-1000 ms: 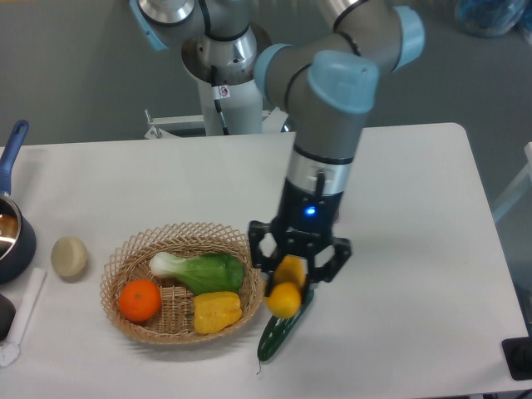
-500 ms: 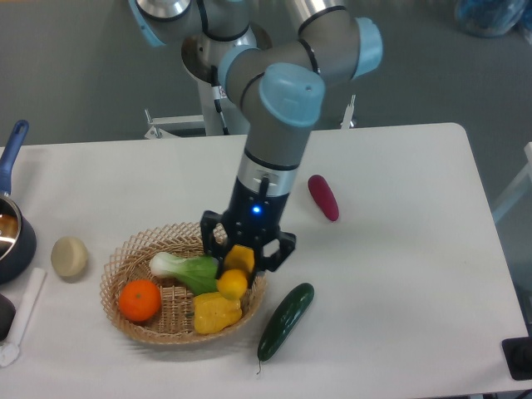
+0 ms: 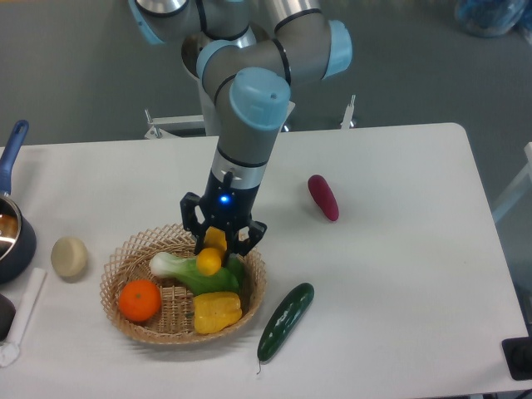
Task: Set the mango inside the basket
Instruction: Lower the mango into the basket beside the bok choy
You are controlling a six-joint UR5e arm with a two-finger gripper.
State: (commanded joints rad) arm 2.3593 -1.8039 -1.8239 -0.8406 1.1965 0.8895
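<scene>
My gripper (image 3: 214,248) is shut on the mango (image 3: 211,253), a yellow-orange oval fruit held upright between the black fingers. It hangs over the middle of the round wicker basket (image 3: 125,258), just above a green leafy vegetable (image 3: 199,271). An orange (image 3: 139,300) and a lumpy yellow bell pepper (image 3: 217,311) lie in the basket too. Whether the mango touches the greens I cannot tell.
A green cucumber (image 3: 285,320) lies on the white table right of the basket. A dark red vegetable (image 3: 323,197) sits farther right. At the left are a beige round item (image 3: 69,257) and a blue pot (image 3: 12,233) at the table edge.
The arm has carried the mango leftward, from above the cucumber beside the basket's right rim to over the basket's middle. The cucumber and the red vegetable are now uncovered.
</scene>
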